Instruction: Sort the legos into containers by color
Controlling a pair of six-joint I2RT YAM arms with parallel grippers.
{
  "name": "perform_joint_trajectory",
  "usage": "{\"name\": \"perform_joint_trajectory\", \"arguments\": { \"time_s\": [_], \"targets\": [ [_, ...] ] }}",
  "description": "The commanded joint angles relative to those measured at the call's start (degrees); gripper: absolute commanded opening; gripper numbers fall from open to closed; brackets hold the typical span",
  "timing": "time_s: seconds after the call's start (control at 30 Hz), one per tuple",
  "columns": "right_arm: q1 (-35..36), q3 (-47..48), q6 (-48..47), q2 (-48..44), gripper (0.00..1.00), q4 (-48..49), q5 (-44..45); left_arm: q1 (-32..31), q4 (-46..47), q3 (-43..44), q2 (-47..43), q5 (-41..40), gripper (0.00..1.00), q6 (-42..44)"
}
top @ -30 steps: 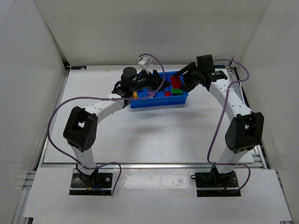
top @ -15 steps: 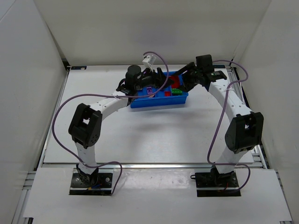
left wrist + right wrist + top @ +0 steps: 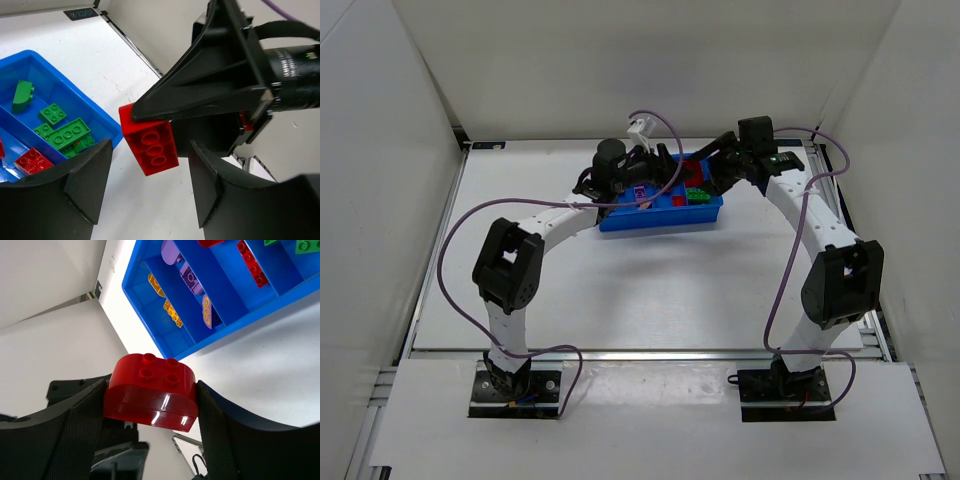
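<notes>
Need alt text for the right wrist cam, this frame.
A rounded red brick is clamped between the right gripper's black fingers, close to the camera. Beyond it the blue tray sits on the white table, separate compartments holding orange bricks, purple bricks and a long red brick.

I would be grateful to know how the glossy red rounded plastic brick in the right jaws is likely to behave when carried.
The glossy red rounded plastic brick looks rigid, so it probably won't deform. Its shiny curved sides, where it is pinched, might slip. Small plastic, so likely light.
</notes>
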Motion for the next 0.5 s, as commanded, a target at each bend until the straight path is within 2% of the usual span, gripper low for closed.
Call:
{"name": "perform_joint_trajectory", "arguments": {
  "time_s": [0.0, 0.4, 0.47],
  "targets": [
    [0.25, 2.00, 0.51, 0.18, 0.00, 2.28, -0.43, -0.75, 0.55, 2.45, -0.17, -0.69, 0.71, -0.36],
    [0.95, 2.00, 0.33, 0.53, 0.00, 2.36, -0.52, -0.93, 0.38, 3.42, 0.80, -1.74, 0.69, -0.36],
    [0.87, 2.00, 0.24, 0.44, 0.00, 2.45, -0.43, -0.93, 0.11, 3.42, 0.88, -2.09, 0.66, -0.27]
  ]
}}
